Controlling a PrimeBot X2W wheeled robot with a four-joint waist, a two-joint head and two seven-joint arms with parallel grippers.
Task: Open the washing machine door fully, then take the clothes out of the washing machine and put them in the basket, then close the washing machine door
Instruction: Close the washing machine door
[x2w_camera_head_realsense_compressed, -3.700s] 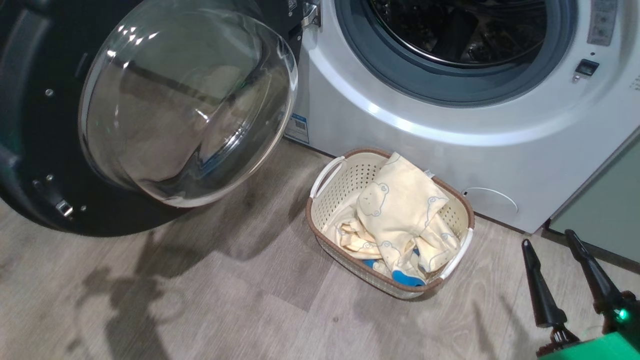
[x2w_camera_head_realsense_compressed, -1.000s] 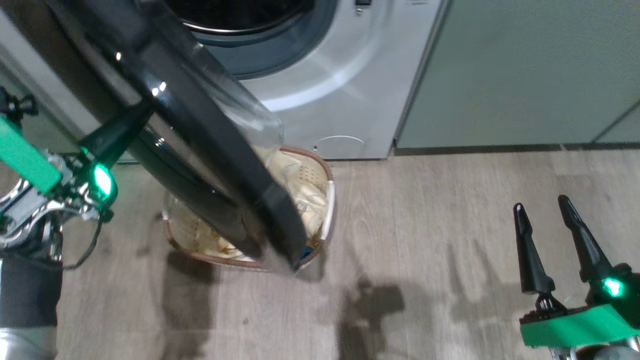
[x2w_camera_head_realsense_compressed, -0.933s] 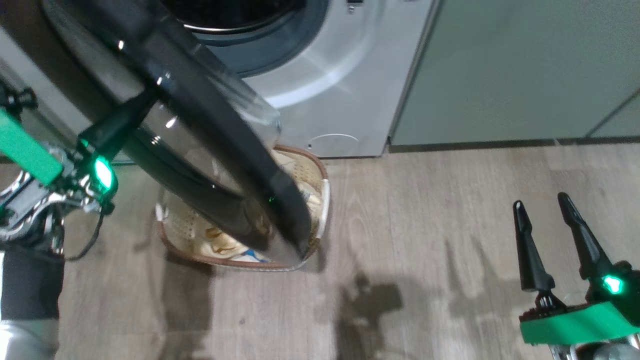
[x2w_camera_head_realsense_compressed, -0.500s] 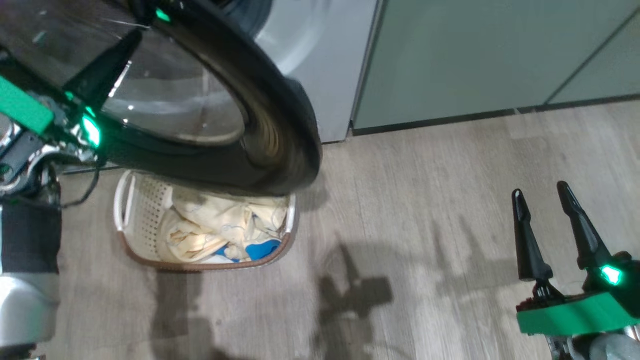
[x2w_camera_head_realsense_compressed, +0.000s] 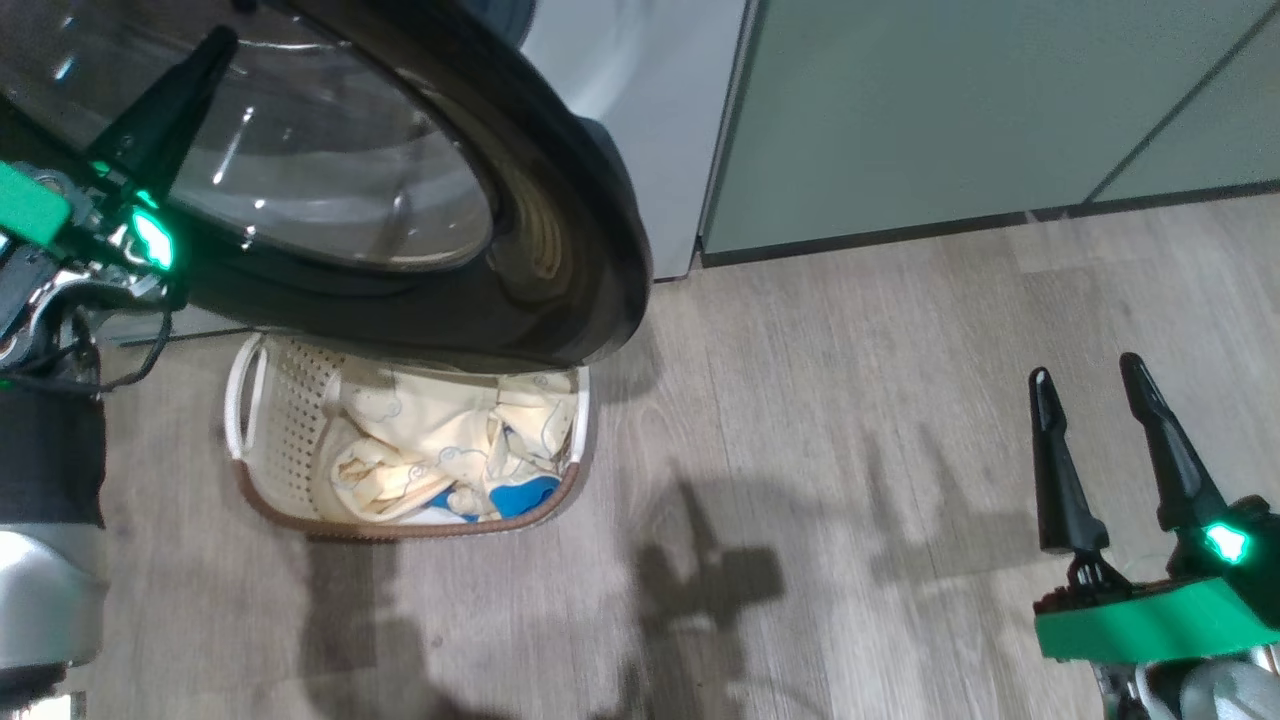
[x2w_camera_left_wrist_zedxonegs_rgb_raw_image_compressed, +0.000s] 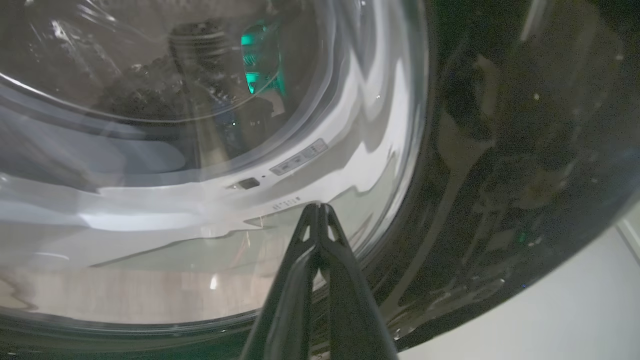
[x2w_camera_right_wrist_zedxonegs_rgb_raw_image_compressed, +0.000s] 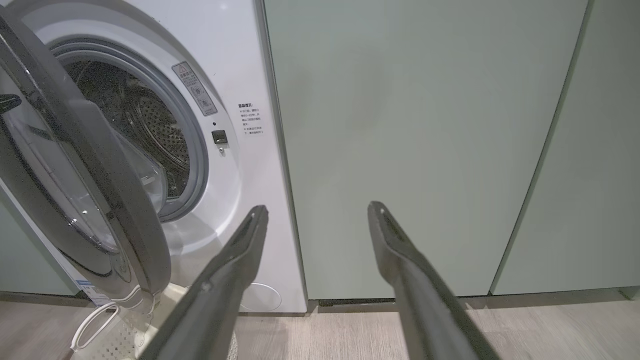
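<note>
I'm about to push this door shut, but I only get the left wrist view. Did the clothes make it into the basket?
Observer: Yes. In the head view, the pale-yellow printed clothes lie inside the cream perforated plastic basket.
Operator: Anything left in the drum?
Observer: The right wrist view shows no clothes in the visible part of the white front-loading washing machine's steel drum.
Operator: How far open is the door?
Observer: The round black-rimmed glass door stands ajar, angled well off the washer's front.
</note>
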